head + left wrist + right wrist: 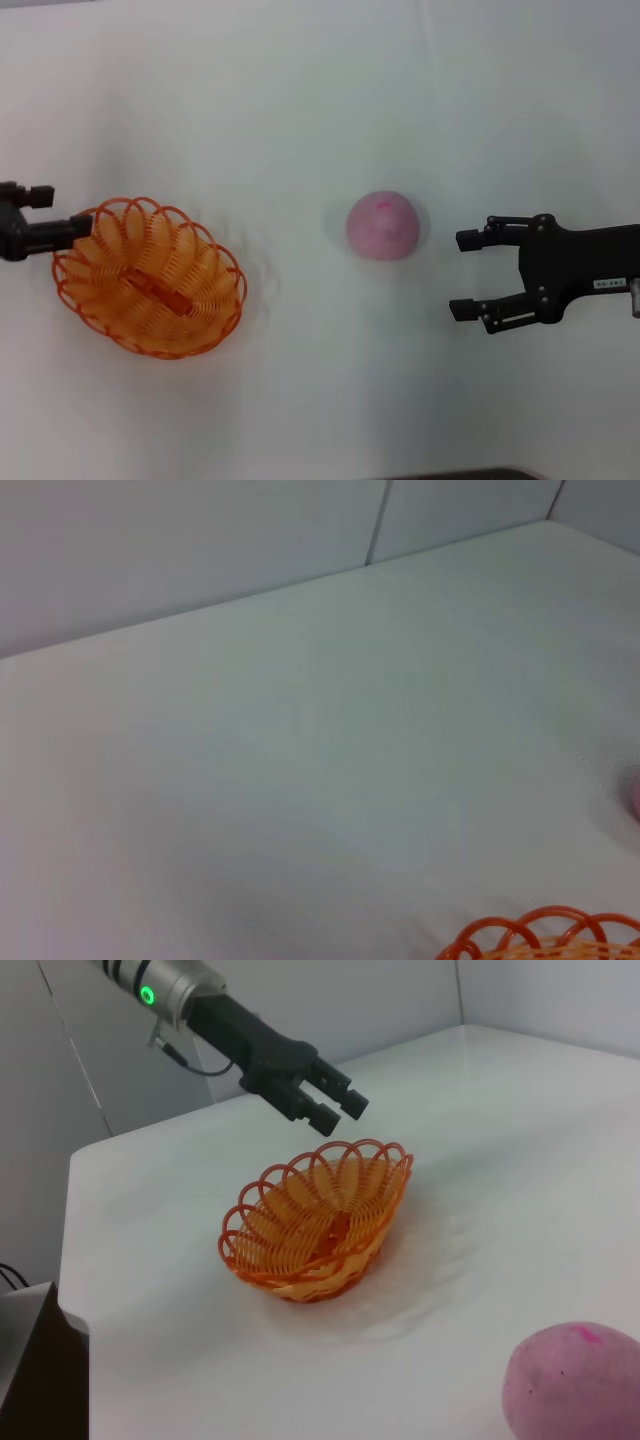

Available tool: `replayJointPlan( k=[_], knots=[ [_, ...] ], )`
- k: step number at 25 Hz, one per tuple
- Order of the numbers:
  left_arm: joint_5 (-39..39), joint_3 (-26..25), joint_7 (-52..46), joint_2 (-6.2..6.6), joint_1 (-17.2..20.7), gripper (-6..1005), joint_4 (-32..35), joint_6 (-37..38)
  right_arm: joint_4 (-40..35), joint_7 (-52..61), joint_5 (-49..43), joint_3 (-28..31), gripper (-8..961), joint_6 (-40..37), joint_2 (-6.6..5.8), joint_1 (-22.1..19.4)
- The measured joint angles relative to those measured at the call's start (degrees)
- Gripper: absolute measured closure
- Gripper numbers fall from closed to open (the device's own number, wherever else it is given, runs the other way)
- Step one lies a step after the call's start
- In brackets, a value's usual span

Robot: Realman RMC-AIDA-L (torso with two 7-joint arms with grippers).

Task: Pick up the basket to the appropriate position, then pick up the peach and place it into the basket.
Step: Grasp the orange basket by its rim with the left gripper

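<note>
Now right pincer (464,275) wide open, empty, near peach (383,225)

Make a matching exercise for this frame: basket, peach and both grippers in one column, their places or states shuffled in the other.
Things:
1. oval orange looped-wire basket
2. round pale pink mottled peach
3. left gripper
4. right gripper

Places or states:
A. open, empty, on the robot's right side of the peach, fingers pointing at it
B. lying bare on the white table, near the middle
C. by the basket's rim, on the robot's left
D. resting on the table on the robot's left, empty

Pairs: 1-D, 2-B, 3-C, 4-A
</note>
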Motion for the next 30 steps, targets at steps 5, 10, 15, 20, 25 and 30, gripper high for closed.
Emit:
replayJointPlan(
  k=[5,10,15,20,25,30],
  knots=[
    [6.7,2.6,-4.1,0.20,-3.4,311,1.1,-0.5,0.0,0.1,0.0,0.0,8,0.0,0.00,0.2],
    [12.5,6.3,-8.4,0.68,-6.1,310,1.7,-1.1,0.0,0.2,0.0,0.0,8,0.0,0.00,0.4],
    [15.3,9.6,-11.0,0.79,-7.3,310,2.0,-1.6,0.0,0.3,0.0,0.0,8,0.0,0.00,0.7],
    [17.1,13.0,-12.8,0.80,-7.9,310,1.3,-2.0,0.0,0.3,0.0,0.0,8,0.0,0.00,0.8],
    [18.4,13.6,-12.9,0.46,-9.0,310,0.3,-3.1,0.0,0.3,0.0,0.0,7,0.1,0.00,0.9],
    [20.1,13.9,-12.9,0.04,-10.4,310,-0.7,-3.2,0.0,0.3,0.0,0.0,7,0.5,0.15,1.0]
  ],
)
